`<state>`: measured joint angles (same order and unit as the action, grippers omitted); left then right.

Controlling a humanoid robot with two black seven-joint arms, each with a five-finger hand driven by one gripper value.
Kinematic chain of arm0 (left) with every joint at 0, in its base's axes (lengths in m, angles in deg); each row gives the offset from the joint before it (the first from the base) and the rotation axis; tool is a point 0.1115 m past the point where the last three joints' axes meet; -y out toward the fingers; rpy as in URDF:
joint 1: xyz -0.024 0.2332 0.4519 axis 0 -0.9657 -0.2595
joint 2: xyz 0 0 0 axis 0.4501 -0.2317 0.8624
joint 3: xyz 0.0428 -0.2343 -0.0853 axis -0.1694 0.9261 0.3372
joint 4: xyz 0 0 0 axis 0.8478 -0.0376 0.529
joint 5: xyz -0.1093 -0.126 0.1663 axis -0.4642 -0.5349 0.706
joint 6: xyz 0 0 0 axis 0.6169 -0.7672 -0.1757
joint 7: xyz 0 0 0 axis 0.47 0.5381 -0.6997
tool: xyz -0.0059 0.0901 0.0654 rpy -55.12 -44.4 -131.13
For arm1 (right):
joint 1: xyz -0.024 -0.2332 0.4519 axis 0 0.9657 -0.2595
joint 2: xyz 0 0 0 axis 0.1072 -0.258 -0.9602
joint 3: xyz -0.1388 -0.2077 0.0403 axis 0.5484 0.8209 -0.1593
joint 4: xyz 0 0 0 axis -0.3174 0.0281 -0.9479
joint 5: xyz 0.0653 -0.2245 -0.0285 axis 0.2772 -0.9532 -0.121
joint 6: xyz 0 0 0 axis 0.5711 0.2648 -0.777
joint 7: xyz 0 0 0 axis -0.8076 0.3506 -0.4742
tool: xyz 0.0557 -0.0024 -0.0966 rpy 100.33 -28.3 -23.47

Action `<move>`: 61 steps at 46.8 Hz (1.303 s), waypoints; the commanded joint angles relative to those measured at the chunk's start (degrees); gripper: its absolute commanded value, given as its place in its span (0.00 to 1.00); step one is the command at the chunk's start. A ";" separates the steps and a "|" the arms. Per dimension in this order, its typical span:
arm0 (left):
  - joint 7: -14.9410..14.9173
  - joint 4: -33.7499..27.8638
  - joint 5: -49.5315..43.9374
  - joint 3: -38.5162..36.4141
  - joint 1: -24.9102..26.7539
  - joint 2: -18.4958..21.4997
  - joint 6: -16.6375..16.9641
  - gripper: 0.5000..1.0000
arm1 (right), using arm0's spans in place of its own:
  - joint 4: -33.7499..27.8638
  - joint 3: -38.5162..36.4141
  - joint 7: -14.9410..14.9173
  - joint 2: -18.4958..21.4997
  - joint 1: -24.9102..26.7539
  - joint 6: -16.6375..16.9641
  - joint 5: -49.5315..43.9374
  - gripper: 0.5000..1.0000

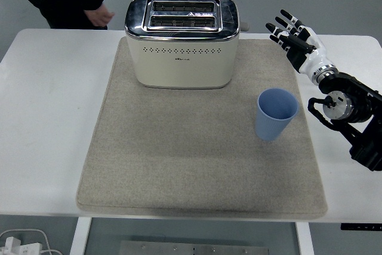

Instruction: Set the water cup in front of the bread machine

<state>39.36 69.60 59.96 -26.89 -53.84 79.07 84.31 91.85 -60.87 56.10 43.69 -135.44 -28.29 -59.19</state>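
Note:
A light blue water cup (275, 114) stands upright on the beige mat (179, 165), to the right of and nearer than the cream and chrome toaster (182, 40), which sits at the mat's far middle. My right hand (291, 34) is raised over the mat's far right corner, fingers spread and holding nothing, well behind and to the right of the cup. The right forearm (352, 111) comes in from the right edge, passing beside the cup. My left arm does not show.
A person in dark clothes stands at the table's far left, one hand (98, 15) hanging near the toaster's left side. White table surface (42, 123) borders the mat on both sides. White cables (21, 243) lie below the table's near left edge.

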 commanded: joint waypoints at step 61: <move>-0.09 0.17 -0.09 0.08 0.00 0.00 -0.10 1.00 | 12.07 0.18 -0.26 -18.19 7.55 10.55 -0.18 0.86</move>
<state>39.33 69.83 59.89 -26.81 -53.85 79.07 84.28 101.25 -60.40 55.97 27.61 -129.15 -17.76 -59.36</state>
